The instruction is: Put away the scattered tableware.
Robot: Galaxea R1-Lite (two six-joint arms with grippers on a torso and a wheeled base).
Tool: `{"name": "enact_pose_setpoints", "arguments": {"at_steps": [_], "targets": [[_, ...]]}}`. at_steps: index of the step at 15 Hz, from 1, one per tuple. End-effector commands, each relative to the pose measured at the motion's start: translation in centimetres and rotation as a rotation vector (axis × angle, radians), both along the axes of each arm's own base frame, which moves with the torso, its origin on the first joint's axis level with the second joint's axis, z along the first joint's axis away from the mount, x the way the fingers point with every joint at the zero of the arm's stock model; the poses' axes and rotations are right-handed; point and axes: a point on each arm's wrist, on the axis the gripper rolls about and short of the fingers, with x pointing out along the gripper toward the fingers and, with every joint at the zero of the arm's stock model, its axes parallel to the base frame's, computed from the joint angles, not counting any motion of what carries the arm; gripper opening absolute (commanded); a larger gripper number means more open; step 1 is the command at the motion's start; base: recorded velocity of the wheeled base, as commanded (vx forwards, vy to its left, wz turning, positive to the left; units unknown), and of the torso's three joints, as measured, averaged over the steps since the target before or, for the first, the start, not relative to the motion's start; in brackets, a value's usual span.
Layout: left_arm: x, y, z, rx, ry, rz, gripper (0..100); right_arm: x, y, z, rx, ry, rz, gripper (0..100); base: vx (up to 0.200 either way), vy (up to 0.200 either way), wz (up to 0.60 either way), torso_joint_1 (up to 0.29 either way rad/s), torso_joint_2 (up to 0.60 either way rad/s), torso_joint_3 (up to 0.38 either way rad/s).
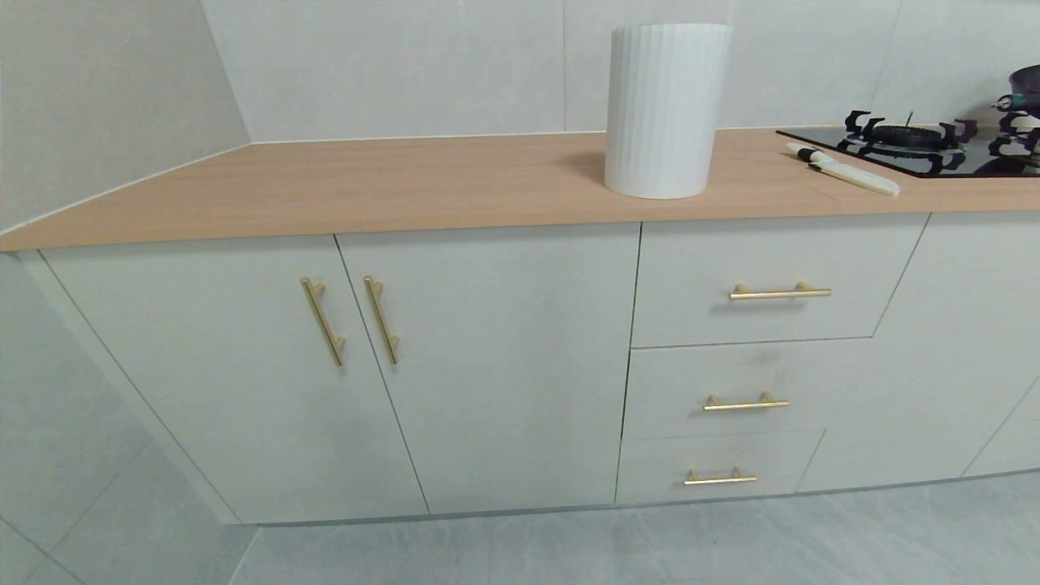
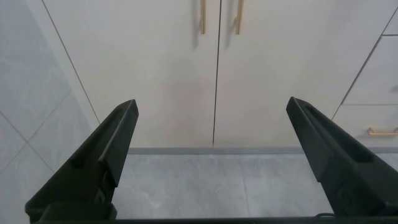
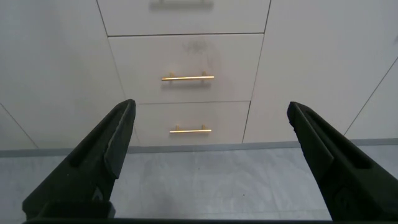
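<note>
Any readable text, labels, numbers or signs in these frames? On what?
No readable text in any view.
The white ribbed container is plain, with no print.
No marking can be made out on the knife.
The middle drawer has a faint smudge above its handle, too blurred to tell whether it is print.

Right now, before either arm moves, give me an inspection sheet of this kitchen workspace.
Surface: wooden countertop.
Job's things: pale knife lying flat beside the hob; white ribbed container upright, apart from it.
Clutter: dark pot on the hob.
Grippers: left gripper open, facing the cabinet doors; right gripper open, facing the drawers; both empty.
Cables: nothing seen.
Surroundings: tiled wall, grey tiled floor.
</note>
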Motion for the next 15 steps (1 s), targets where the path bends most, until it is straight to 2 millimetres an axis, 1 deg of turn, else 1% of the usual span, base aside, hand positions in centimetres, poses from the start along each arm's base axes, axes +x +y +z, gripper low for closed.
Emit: {"name": "enact_pose_setpoints", "arguments": {"at_steps": [1,15], "targets": [[0.00,0.00,0.01,-0.002,-0.001,0.001,100,0.01,0.00,0.01,0.000,0.001,0.000,100,0.200,0.000,0.00,0.002,0.00,-0.002],[0.00,0.00,0.00,-0.002,0.000,0.001,100,0.01,0.00,0.01,0.000,0.001,0.002,100,0.200,0.000,0.00,0.002,0.00,0.001]]}}
